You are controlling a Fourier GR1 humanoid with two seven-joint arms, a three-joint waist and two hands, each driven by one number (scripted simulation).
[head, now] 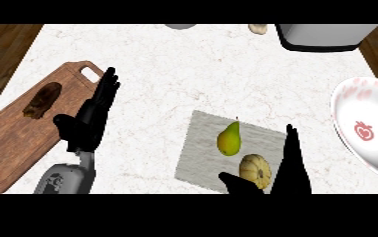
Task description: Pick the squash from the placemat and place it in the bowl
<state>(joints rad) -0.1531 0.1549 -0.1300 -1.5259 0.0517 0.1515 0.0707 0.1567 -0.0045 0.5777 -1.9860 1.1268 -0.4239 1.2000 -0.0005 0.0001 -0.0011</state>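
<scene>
The robot's right hand closes in on the squash, a pale, ribbed round fruit lying on the near right part of the grey placemat, with straight fingers standing along its right side and the thumb reaching in below it; the hand is unclenched and holds nothing as yet. A green-yellow pear lies just beside the squash on the same mat, toward the far side. The white bowl with red markings waits at the counter's right edge, apart from the mat. The left hand rests with relaxed fingers up at the view's left, beside a wooden cutting board that carries a dark brown item. The step in hand appears to be the approach to the grasp: the next move calls for curling fingers and thumb round the squash without nudging the pear, then lifting and carrying it right to the bowl.
</scene>
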